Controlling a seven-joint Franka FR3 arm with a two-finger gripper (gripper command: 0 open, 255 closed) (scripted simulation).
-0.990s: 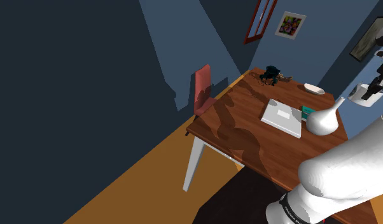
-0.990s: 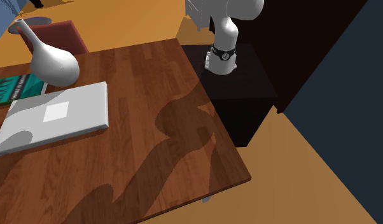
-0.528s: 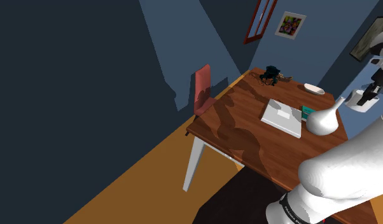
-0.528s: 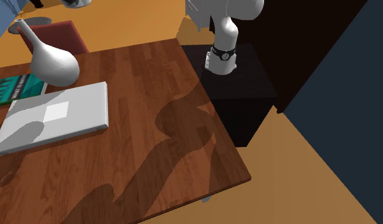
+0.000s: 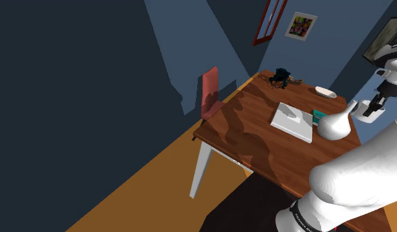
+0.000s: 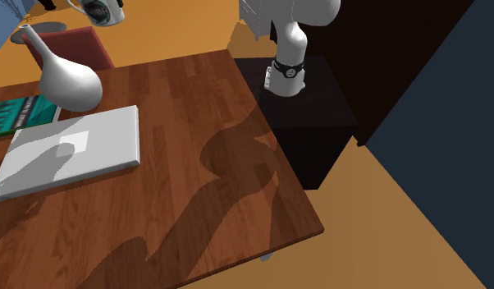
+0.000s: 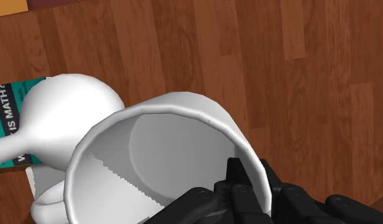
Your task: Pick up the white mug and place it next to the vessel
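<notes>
The jaws are clamped on the rim of the white mug, one finger inside its wall and the other outside. The mug hangs in the air over the wooden worktop, touching nothing but the jaws; just below it sits the white long-necked vessel, with a teal book close beside it; a flat grey slab lies near the vessel; a red chair stands at the worktop's edge on the shoulder view's left.
</notes>
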